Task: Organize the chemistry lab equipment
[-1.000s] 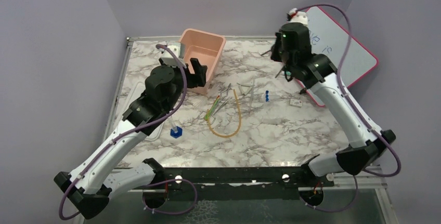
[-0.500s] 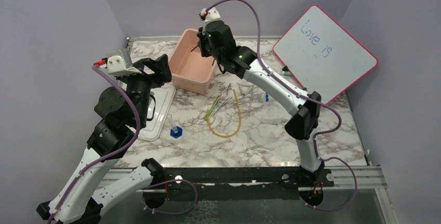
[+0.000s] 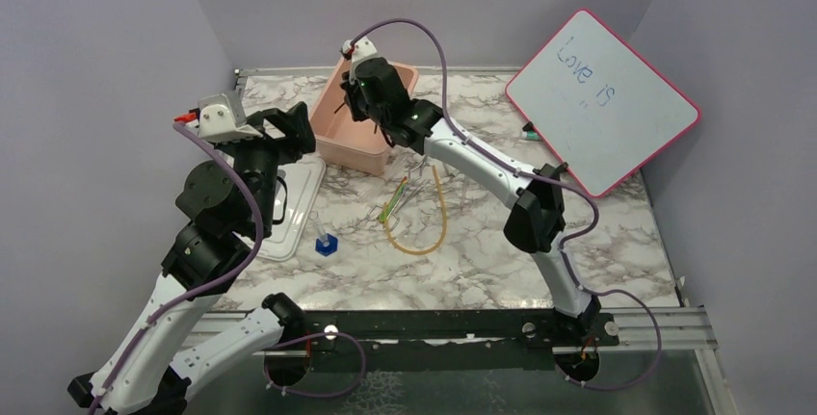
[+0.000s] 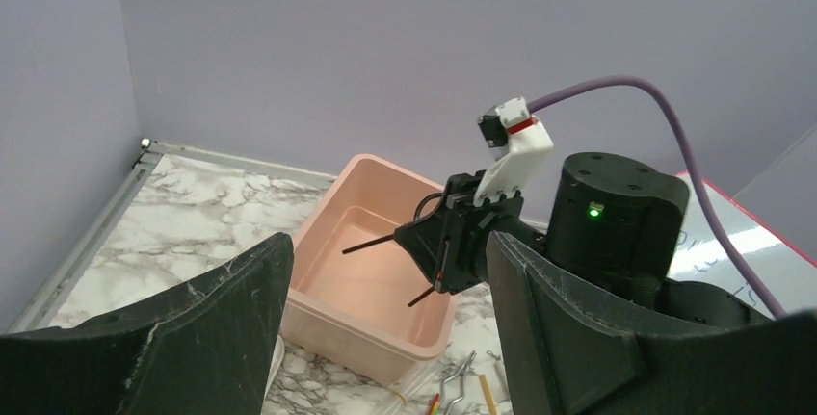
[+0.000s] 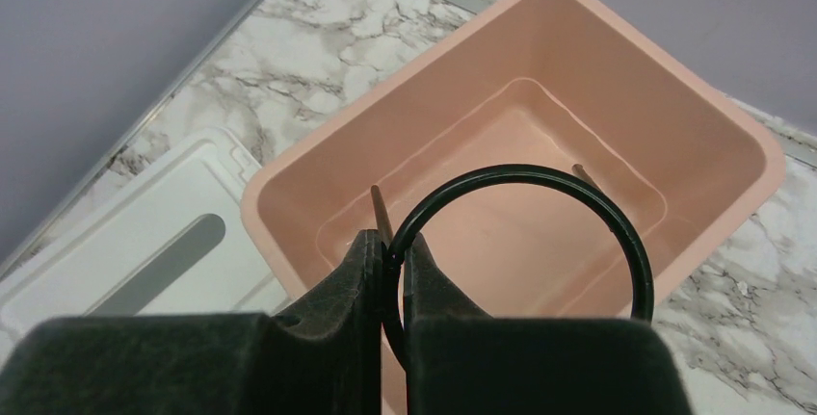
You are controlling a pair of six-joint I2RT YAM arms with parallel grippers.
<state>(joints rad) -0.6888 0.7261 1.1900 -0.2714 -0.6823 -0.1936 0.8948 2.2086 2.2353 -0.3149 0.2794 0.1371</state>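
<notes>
My right hand (image 5: 392,247) pinches the black wire ring (image 5: 525,171) at its rim, jaws closed on the wire. The ring hangs in the air above the open pink tub (image 5: 674,97), its round loop facing the tub's floor, with thin dark prongs poking out beside it. The other pieces lie on the desk (image 3: 501,261) in front of the tub. The amber rubber tube (image 3: 414,252) is bent in a U, its open end toward the tub. The green-handled tool (image 3: 391,207) slants along its left leg. The thin metal tongs (image 3: 416,176) lie at the tube's open end. A small blue piece (image 3: 327,244) stands well apart, left of the tube.
</notes>
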